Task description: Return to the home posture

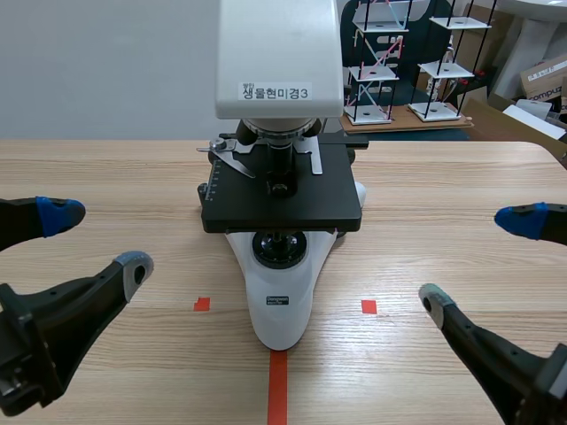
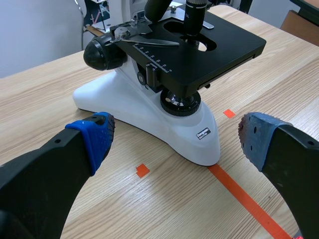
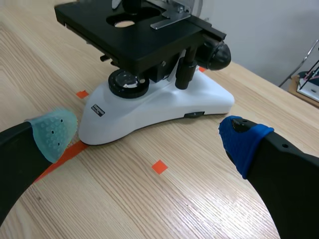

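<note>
On the table (image 1: 106, 177) the microscope (image 1: 280, 305) stands central, long axis toward the near edge — flanked by the left claw (image 1: 97, 241) and right claw (image 1: 478, 259), both spread wide, empty, apart from it, about equally near.

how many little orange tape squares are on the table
2. One square lies left of the microscope base, the other square right of it, flanking the tape line. The microscope may hide more.
</note>
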`<act>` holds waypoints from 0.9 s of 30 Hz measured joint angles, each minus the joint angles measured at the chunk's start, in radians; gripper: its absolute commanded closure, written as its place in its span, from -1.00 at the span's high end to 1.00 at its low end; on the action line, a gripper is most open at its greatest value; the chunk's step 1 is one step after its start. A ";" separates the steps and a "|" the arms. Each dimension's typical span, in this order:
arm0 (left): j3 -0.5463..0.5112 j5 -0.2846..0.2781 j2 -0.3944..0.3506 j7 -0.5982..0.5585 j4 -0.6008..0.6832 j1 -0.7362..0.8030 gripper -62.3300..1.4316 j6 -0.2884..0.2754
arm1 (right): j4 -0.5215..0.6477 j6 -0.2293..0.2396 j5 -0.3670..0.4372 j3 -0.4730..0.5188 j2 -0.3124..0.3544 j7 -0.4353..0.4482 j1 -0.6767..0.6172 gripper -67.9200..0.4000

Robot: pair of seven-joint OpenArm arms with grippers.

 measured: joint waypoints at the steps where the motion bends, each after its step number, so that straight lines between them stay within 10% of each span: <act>1: 0.000 0.000 0.000 0.000 0.000 0.000 0.70 0.000 | 0.000 0.000 0.000 0.000 -0.003 0.001 0.000 0.86; 27: 0.000 0.000 0.000 0.000 0.000 0.000 0.70 0.000 | 0.000 0.004 0.000 0.000 -0.006 0.031 0.000 0.82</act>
